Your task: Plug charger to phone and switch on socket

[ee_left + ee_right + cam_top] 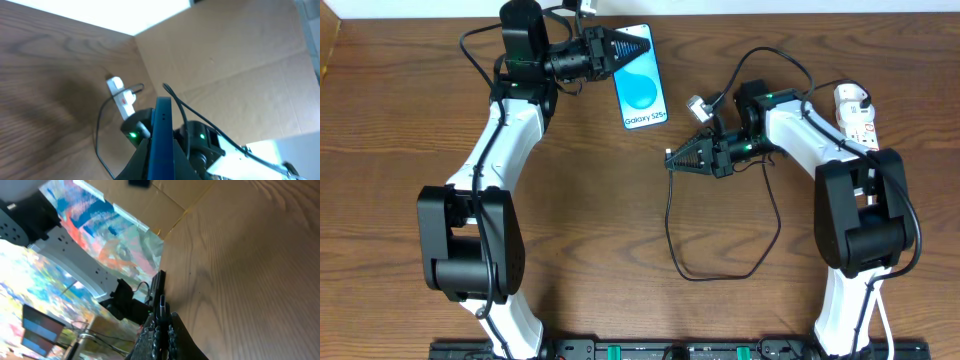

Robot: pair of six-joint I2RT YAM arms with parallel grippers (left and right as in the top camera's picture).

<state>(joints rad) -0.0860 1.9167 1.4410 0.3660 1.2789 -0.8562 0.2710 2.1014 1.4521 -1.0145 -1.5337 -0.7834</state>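
The phone (642, 90), with a bright blue screen and "Galaxy S25+" text, is at the back centre. My left gripper (638, 46) is shut on its far end. In the left wrist view the phone (162, 115) stands edge-on between the fingers (162, 152). My right gripper (672, 160) is shut on the plug end of the black charger cable (669, 225), right of and nearer than the phone, and apart from it. The plug (160, 292) sticks out from the shut fingers (161, 327). The white socket strip (857, 115) lies at the far right and also shows in the left wrist view (121, 95).
The cable loops on the wood table (620, 250) down to the front centre and back up under the right arm. Cardboard walls (225, 60) stand beyond the table. The right arm's body (860, 220) stands near the socket strip.
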